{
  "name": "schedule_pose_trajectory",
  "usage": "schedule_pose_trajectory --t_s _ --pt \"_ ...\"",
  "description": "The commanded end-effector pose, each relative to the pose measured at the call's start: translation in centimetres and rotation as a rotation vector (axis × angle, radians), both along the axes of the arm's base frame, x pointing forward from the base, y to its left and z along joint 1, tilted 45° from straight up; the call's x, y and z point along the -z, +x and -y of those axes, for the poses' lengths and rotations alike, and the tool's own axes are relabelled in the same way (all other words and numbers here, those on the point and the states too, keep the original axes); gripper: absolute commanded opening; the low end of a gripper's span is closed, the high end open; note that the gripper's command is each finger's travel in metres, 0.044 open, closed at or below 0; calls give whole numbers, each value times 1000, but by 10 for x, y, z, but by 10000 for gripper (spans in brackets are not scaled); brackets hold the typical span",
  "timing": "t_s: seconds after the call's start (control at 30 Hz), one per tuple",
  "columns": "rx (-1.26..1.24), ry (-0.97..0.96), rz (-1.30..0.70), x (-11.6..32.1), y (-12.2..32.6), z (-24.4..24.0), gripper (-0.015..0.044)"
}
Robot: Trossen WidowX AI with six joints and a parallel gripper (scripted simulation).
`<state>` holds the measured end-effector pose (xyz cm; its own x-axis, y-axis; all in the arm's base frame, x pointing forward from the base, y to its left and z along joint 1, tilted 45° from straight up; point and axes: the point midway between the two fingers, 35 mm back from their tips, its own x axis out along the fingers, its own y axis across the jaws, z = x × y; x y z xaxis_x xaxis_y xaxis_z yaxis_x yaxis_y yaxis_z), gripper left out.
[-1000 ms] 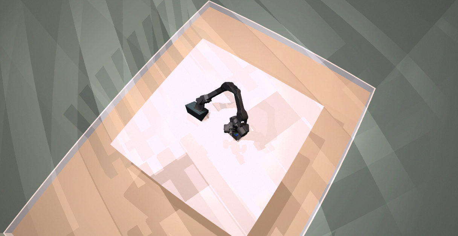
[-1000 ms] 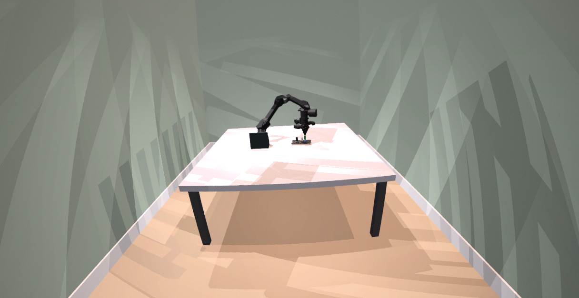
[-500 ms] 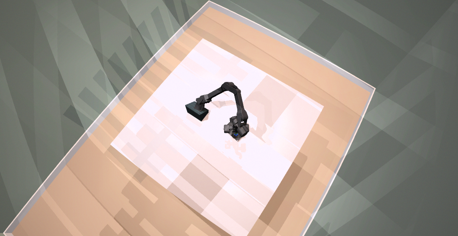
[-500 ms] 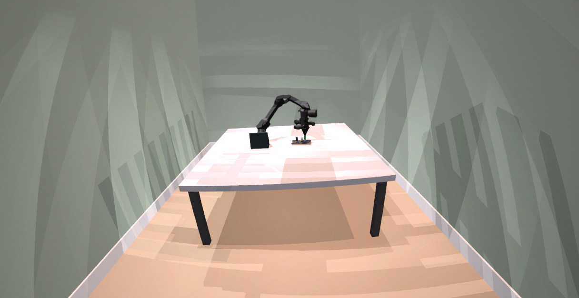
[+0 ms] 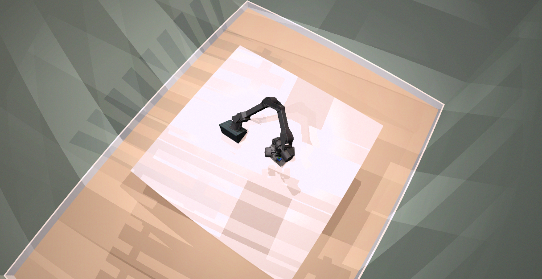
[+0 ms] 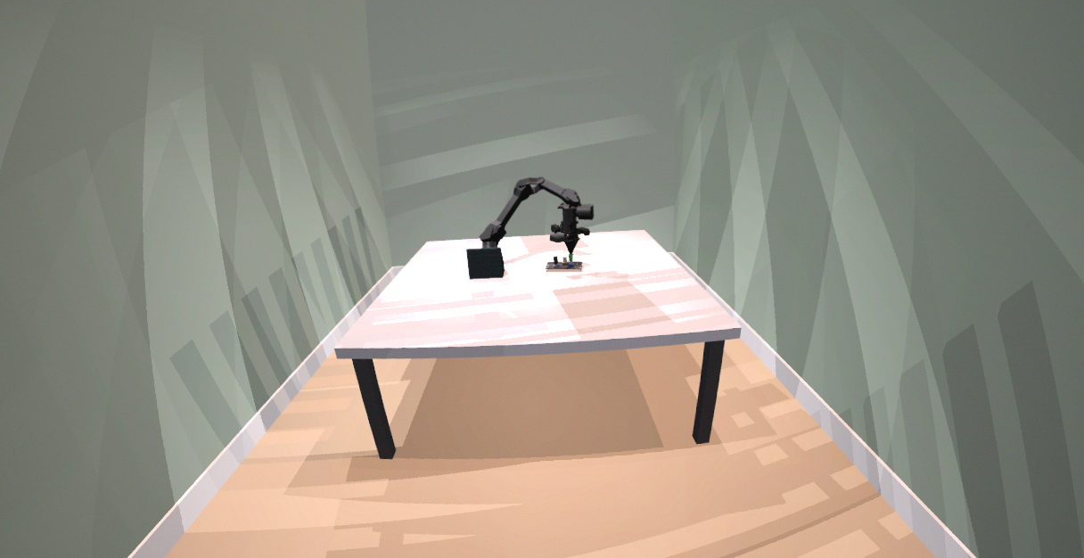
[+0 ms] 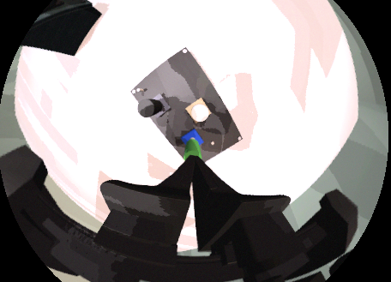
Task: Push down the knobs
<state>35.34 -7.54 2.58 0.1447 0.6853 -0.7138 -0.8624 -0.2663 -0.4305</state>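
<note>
Pincer [image 7: 194, 162], fingers together and empty, seemingly rested on the green knob [image 7: 192, 151]; pressing straight down would spare the board [image 7: 171, 86].

- The arm [image 6: 530, 194] rises from its black base [image 6: 485, 261], bends sharply at the elbow and drops its forearm down to the wrist.
- The wrist [image 6: 570, 227] points the gripper [image 7: 194, 163] straight downward.
- The two dark fingers are pressed together, meeting in a single narrow point with nothing between them.
- Behind that point, the finger bodies widen into the gripper's housing.
</note>
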Motion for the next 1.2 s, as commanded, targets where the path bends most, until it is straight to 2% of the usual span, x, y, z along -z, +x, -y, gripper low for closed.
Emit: schedule_pose_trajectory --t_s 0.0,1.17 --pt "0 4 -4 0 0 0 0" --pt "0 4 -4 7 1 -7 0"
